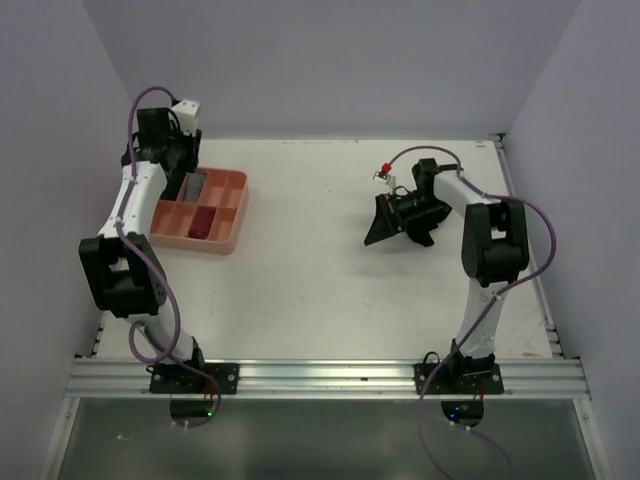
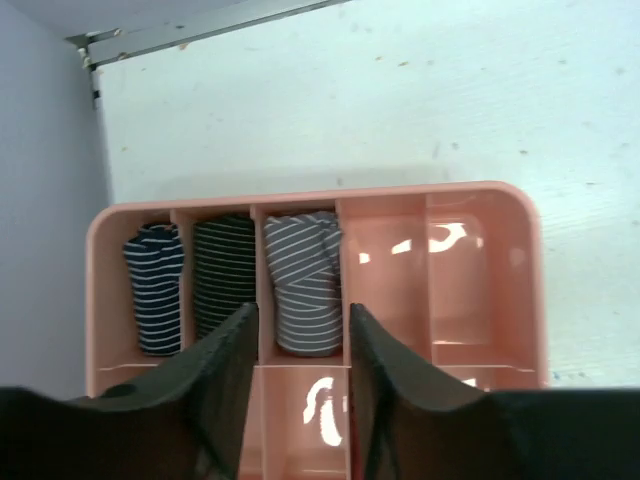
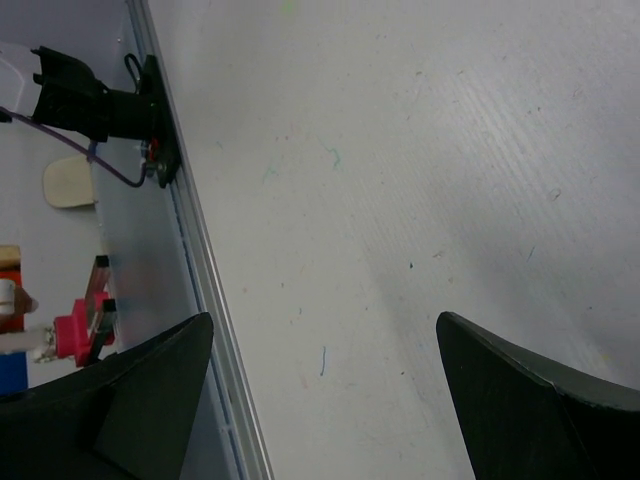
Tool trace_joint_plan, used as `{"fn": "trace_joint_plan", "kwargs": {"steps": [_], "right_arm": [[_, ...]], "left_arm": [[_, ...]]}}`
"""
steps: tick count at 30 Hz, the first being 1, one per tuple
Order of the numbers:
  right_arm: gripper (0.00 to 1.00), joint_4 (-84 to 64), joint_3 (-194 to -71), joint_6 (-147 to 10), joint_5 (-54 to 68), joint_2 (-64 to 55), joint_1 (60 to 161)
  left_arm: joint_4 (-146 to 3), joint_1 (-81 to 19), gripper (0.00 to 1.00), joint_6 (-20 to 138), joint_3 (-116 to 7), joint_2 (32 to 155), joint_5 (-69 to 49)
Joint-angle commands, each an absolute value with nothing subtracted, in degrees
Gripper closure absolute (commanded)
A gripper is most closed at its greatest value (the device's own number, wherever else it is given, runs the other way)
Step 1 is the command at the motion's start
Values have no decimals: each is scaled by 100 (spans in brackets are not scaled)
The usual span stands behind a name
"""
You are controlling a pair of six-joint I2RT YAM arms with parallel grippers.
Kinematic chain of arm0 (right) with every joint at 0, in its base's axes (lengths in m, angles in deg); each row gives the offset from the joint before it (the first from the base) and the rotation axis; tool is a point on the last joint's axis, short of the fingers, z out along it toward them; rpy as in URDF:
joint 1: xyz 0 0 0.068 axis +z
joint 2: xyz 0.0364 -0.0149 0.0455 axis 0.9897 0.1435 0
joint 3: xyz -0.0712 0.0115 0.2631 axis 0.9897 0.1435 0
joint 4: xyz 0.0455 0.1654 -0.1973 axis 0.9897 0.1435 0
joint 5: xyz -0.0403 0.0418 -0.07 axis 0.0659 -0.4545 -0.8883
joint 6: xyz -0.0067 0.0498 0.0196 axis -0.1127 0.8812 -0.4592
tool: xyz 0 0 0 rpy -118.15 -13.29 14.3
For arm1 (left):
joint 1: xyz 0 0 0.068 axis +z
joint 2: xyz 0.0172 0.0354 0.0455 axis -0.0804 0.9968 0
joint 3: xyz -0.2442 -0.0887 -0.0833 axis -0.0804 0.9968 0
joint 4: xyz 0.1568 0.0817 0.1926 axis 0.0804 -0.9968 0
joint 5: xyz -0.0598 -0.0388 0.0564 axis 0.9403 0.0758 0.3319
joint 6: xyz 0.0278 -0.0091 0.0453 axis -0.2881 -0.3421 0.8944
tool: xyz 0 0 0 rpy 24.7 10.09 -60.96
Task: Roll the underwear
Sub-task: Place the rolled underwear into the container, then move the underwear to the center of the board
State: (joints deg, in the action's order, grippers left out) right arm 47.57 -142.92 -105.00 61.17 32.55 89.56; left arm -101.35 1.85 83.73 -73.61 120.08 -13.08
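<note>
- Left gripper [image 2: 300, 312] half-spread, holding nothing, over tray [image 2: 480, 200]
- Grey-striped underwear [image 2: 303, 280] rolled in its slot, just beside black-striped roll [image 2: 225, 275] and navy-striped roll [image 2: 155, 285]
- Right gripper [image 3: 325, 322] spread wide, holding nothing, above table [image 3: 400, 150]

The top external camera looks down from above and behind the arm bases, far enough back to take in the whole white table [image 1: 320, 290] and the salmon-pink tray [image 1: 200, 244] at its far left. The left wrist camera peers closely past the left gripper [image 2: 300, 312] into that same tray. The right wrist camera, looking past the right gripper [image 3: 322, 320], faces bare tabletop and the metal edge rail [image 3: 215, 310] from close by.
</note>
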Motion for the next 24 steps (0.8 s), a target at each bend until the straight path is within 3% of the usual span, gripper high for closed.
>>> {"fn": "trace_joint_plan", "kwargs": {"steps": [1, 9, 15, 24], "right_arm": [[1, 4370, -14207, -10146, 5884, 2693, 8913], [2, 3060, -13442, -9224, 3801, 1244, 8738], [18, 3147, -13618, -8924, 2193, 1190, 8457], [5, 3156, -14031, -8423, 1084, 2103, 8202]], "left_arm": [[-10254, 58, 59, 8495, -7027, 11841, -695], [-10157, -1706, 65, 9075, -5453, 11040, 301], [-10123, -2034, 70, 8821, -5399, 12059, -488], [-10017, -1842, 69, 8408, -6217, 13290, -1641]]}}
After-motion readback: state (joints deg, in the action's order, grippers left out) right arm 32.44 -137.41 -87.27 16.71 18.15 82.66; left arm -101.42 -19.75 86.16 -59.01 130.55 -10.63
